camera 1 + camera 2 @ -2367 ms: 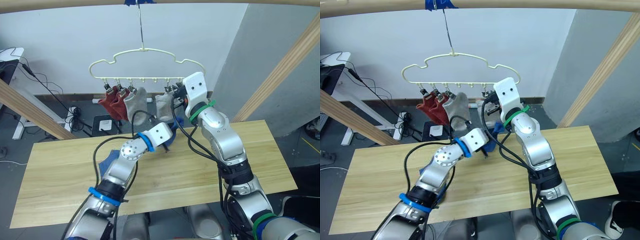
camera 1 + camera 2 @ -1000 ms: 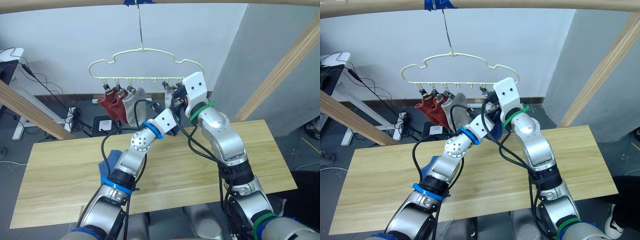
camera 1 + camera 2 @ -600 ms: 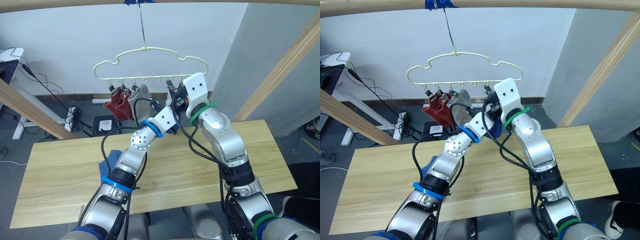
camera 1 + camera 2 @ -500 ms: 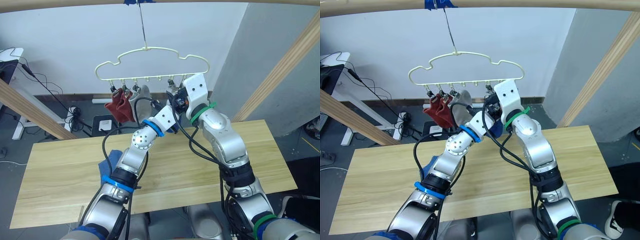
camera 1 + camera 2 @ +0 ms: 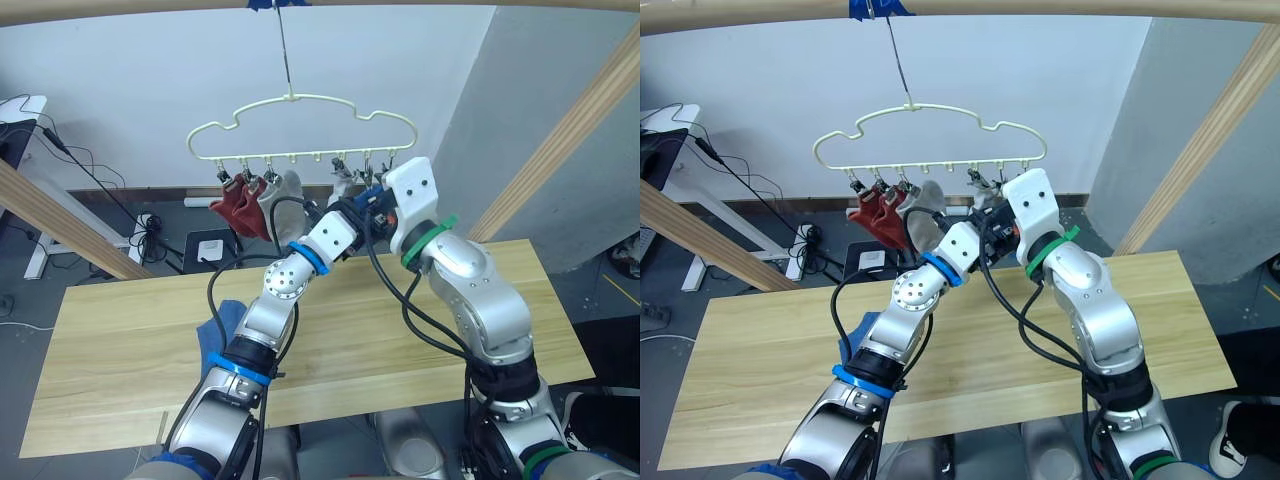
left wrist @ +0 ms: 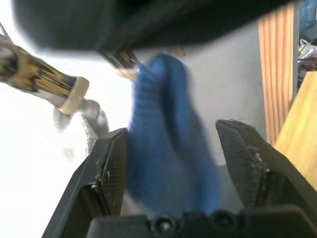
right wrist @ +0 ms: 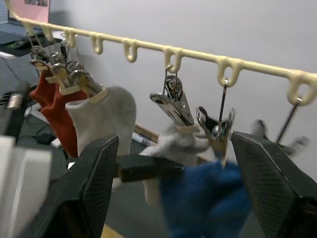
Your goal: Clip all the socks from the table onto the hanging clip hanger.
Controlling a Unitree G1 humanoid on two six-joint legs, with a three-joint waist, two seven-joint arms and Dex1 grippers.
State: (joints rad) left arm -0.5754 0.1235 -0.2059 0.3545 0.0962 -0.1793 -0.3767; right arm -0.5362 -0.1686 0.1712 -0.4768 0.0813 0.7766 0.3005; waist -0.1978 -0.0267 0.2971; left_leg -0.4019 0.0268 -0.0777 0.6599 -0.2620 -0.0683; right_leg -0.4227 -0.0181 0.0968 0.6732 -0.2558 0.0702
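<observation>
You have a counter (image 5: 120, 340) of pale wood planks, smooth and matt, its grain running lengthwise. The clip hanger (image 5: 300, 105) looks like pale yellow coated wire with a slight sheen; its clips (image 7: 174, 101) are shiny bare metal with cream tips. The socks are soft matt knit cloth: rust red (image 7: 59, 116), light grey (image 7: 106, 116), and a fuzzy blue sock (image 6: 166, 139). The left gripper (image 6: 173, 158) has matt black fingers (image 6: 109, 166) with a fine textured face. The frame poles (image 5: 570, 130) look like plain unvarnished wood.

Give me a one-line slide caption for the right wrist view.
Blue sock raised to a metal clip on the clip hanger, beside two rust red socks and two grey socks already hanging.
</observation>
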